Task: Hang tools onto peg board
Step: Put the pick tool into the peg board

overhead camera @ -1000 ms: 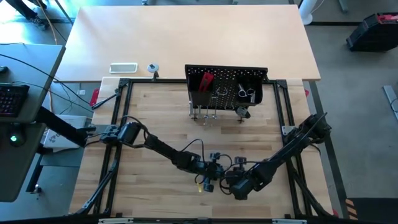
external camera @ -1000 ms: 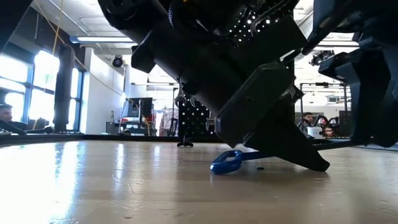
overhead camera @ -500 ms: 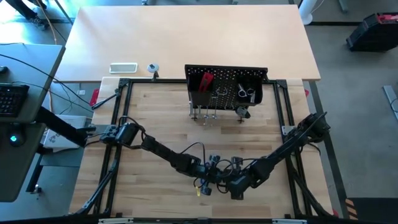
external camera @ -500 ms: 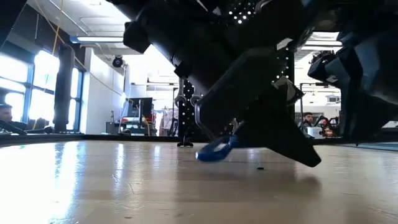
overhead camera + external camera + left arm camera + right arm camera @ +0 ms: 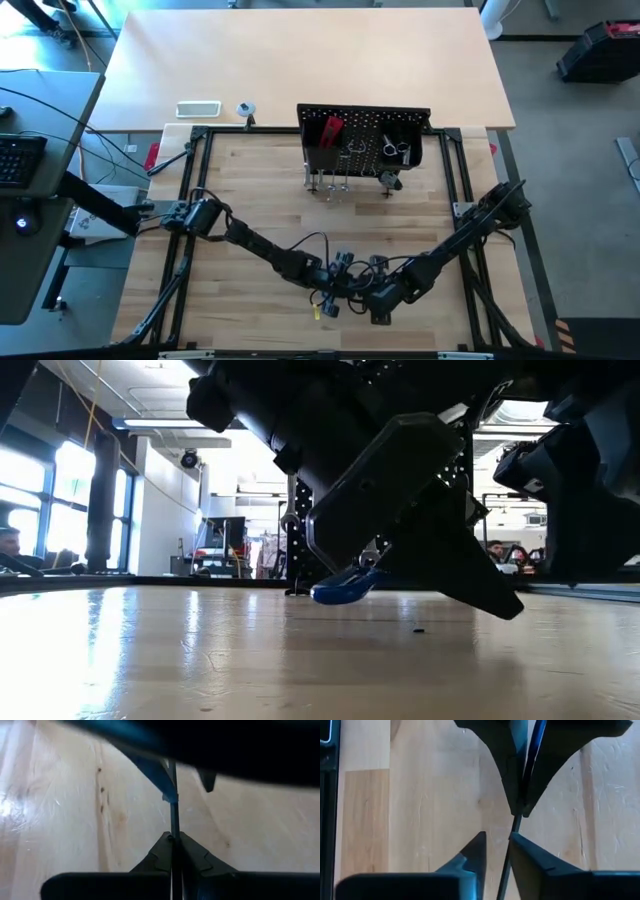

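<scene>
The black L-shaped key (image 5: 173, 817) with its blue end (image 5: 345, 588) hangs a little above the wooden table, near the middle of its near edge. My left gripper (image 5: 173, 840) is shut on it. My right gripper (image 5: 497, 847) stands open close by, facing the left one, with a finger on either side of the key's thin shaft (image 5: 512, 832). Whether a finger touches the shaft, I cannot tell. In the high view both grippers meet, left (image 5: 335, 287) and right (image 5: 367, 292). The peg board (image 5: 365, 140) stands at the far middle with a red-handled tool (image 5: 331, 128) and silver wrenches (image 5: 345, 160) hanging on it. My left gripper pinches the key's black shaft (image 5: 173, 834) between its two fingertips, slanting down from the table's left. The shaft runs on beyond the fingertips away from the blue end (image 5: 156, 770). The key is lifted clear of the table.
A black tubular frame (image 5: 190, 200) rings the wooden work area. A white tray (image 5: 198, 109) and a small object (image 5: 246, 109) lie on the pale table behind it. In the low view, a person (image 5: 10, 545) sits far off at the left.
My left gripper has risen with the key. The blue end, which lay on the table a second ago, now hangs clear above it and has shifted slightly toward the left of the low view.
</scene>
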Robot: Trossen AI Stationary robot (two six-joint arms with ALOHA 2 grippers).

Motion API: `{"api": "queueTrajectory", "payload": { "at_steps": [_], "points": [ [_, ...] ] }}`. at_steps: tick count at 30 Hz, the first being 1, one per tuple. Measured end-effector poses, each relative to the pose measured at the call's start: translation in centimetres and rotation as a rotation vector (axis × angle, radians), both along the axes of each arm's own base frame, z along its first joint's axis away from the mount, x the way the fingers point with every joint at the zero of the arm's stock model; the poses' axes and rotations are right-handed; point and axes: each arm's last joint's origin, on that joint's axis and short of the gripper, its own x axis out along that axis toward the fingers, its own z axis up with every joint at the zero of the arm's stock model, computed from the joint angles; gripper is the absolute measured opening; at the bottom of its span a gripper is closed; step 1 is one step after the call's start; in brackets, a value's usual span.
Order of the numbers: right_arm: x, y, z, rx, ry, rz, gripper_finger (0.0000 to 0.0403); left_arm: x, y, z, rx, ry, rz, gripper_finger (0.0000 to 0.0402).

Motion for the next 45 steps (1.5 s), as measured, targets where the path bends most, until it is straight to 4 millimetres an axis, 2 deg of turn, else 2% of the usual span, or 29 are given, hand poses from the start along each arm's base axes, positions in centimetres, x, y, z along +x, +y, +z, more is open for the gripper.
{"api": "queueTrajectory", "payload": {
  "at_steps": [3,7,12,18,24,30,36,42,45],
  "points": [
    [0.0,0.0,0.0,-0.004,-0.009,-0.017,0.0102,0.0,0.1,0.4,0.010,-0.005,0.000,0.0000],
    [0.0,0.2,0.2,-0.021,-0.035,-0.023,0.0107,-0.3,-0.2,1.3,0.027,-0.022,-0.017,0.0000],
    [-0.2,0.5,0.2,-0.033,-0.049,-0.015,0.0071,-0.4,-0.5,2.2,0.037,-0.045,-0.029,0.0000],
    [-0.2,0.3,0.2,-0.046,-0.047,-0.021,0.0016,-0.4,-0.5,2.2,0.026,-0.043,-0.010,0.0000],
    [-0.2,0.2,0.1,-0.078,-0.049,-0.040,0.0007,-0.5,-0.5,2.2,0.048,-0.042,0.000,0.0004],
    [-0.5,0.4,0.0,-0.112,-0.064,-0.051,0.0003,-0.6,-0.2,2.6,0.070,-0.013,-0.019,0.0034],
    [-1.3,0.8,-0.1,-0.144,-0.057,-0.092,0.0002,-1.3,0.6,4.2,0.087,0.045,-0.007,0.0070],
    [-1.9,1.3,0.0,-0.169,-0.078,-0.103,0.0002,-2.4,1.5,8.1,0.108,0.015,0.008,0.0089],
    [-2.0,1.3,0.1,-0.194,-0.106,-0.125,0.0002,-3.0,2.0,9.1,0.118,0.039,0.004,0.0099]
  ]
}}
